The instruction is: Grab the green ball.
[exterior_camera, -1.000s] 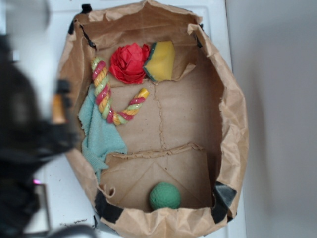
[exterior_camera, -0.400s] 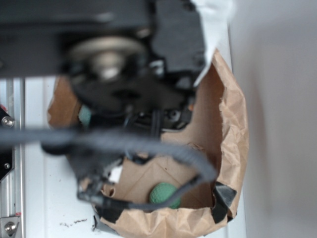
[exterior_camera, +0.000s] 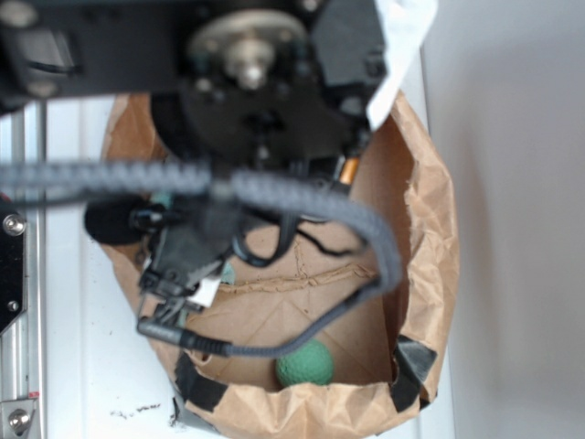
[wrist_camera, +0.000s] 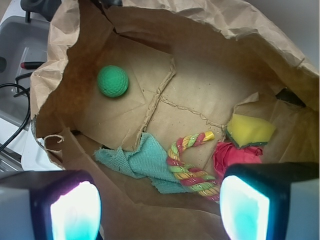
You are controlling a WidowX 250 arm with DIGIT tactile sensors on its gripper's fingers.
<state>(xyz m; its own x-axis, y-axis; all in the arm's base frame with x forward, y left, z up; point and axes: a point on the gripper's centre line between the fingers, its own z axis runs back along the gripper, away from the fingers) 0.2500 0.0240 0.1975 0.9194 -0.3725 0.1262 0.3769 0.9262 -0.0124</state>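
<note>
The green ball is small, round and dark green, lying on the brown paper floor of the bag at the upper left of the wrist view. In the exterior view the green ball sits near the bag's front edge, with a black cable crossing just above it. My gripper hangs open over the bag's near wall, well away from the ball, with nothing between its glowing pads.
A teal cloth, a striped rope toy, a red fabric flower and a yellow sponge lie in the bag. The bag's crumpled walls rise around everything. My arm hides part of the exterior view.
My arm has swung in from the left and now covers the upper half of the bag in the exterior view. The ball has not moved.
</note>
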